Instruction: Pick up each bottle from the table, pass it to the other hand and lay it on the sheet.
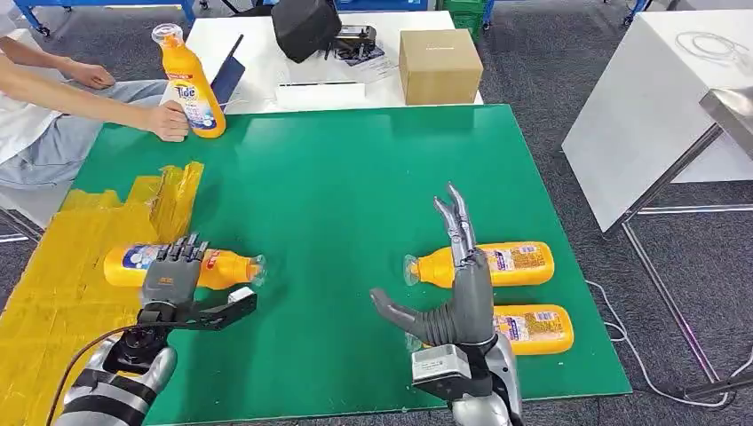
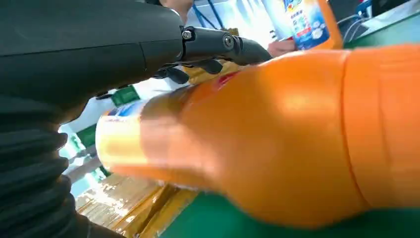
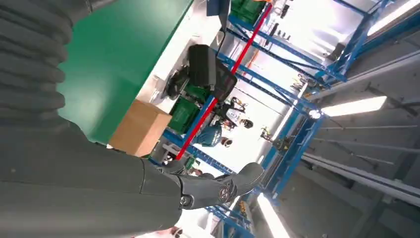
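Note:
An orange bottle (image 1: 222,267) lies on its side at the left, its base end on the yellow sheet (image 1: 62,275) and its cap end on the green table (image 1: 337,195). My left hand (image 1: 174,277) hovers over its middle, fingers draped across the top and thumb stretched out clear of it. In the left wrist view the bottle (image 2: 277,134) looms close under the straight index finger. My right hand (image 1: 457,284) stands open, fingers pointing up, just in front of two more orange bottles, one (image 1: 506,264) behind the other (image 1: 533,328). Its thumb (image 3: 218,187) is spread wide.
A person's hand (image 1: 167,120) holds an upright Tide bottle (image 1: 189,84) at the far left corner. Behind the green table are a cardboard box (image 1: 439,64) and a black bag (image 1: 306,27) on a white table. Another white table (image 1: 657,98) stands to the right.

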You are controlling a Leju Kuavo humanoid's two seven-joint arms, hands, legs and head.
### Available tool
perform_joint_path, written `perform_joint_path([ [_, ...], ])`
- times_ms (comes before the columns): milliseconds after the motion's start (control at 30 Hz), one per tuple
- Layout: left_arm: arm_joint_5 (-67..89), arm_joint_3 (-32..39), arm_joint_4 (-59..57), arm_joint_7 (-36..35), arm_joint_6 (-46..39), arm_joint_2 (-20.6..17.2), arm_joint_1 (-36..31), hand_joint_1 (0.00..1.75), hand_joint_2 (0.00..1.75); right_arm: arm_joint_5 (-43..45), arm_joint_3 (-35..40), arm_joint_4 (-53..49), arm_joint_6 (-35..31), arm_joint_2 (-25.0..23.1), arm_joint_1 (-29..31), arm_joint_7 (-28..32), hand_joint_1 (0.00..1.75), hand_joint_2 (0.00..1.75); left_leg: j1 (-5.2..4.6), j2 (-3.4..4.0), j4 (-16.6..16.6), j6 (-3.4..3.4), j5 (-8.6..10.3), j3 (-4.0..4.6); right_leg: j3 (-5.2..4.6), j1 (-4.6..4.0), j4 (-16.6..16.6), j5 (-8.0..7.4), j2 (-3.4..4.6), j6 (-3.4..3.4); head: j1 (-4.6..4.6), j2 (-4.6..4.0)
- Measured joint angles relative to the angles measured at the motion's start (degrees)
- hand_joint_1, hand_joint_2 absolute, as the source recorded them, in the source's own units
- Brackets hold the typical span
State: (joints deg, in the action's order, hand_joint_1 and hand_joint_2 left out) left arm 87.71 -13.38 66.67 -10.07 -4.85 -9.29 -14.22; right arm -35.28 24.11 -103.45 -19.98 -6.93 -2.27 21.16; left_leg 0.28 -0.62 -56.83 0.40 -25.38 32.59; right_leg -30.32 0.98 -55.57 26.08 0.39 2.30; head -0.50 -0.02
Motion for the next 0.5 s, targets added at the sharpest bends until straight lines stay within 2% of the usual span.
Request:
perform_joint_path([
  [133, 0.2, 0.4, -1.4, -0.1, -1.2, 0.0, -0.6, 0.00, 1.75, 0.0, -0.1, 0.3, 0.0, -0.1, 0.0, -0.2, 0.00, 1.75, 0.00, 0.01, 0.0, 0.00, 0.00, -0.01, 0.01, 0.00, 0.0, 0.00, 0.00, 0.00, 0.00, 0.00],
  [367, -11.4, 2.6, 2.8, 7.8, -6.6, 1.7, 1.8, 0.00, 1.75, -0.3, -0.2, 0.3, 0.0, -0.1, -0.1, -0.2, 0.00, 1.75, 0.00, -0.01, 0.0, 0.00, 0.00, 0.00, 0.01, 0.01, 0.0, 0.00, 0.00, 0.00, 0.02, 0.00],
  [500, -29.7, 4.5, 10.6, 21.2, -12.4, 3.8, 5.6, 0.00, 1.75, -0.3, -0.4, 0.3, 0.0, -0.1, -0.5, 0.0, 0.00, 1.75, -0.02, 0.03, 0.0, 0.01, -0.01, 0.01, -0.02, 0.03, 0.0, 0.00, 0.01, 0.00, -0.02, 0.00],
])
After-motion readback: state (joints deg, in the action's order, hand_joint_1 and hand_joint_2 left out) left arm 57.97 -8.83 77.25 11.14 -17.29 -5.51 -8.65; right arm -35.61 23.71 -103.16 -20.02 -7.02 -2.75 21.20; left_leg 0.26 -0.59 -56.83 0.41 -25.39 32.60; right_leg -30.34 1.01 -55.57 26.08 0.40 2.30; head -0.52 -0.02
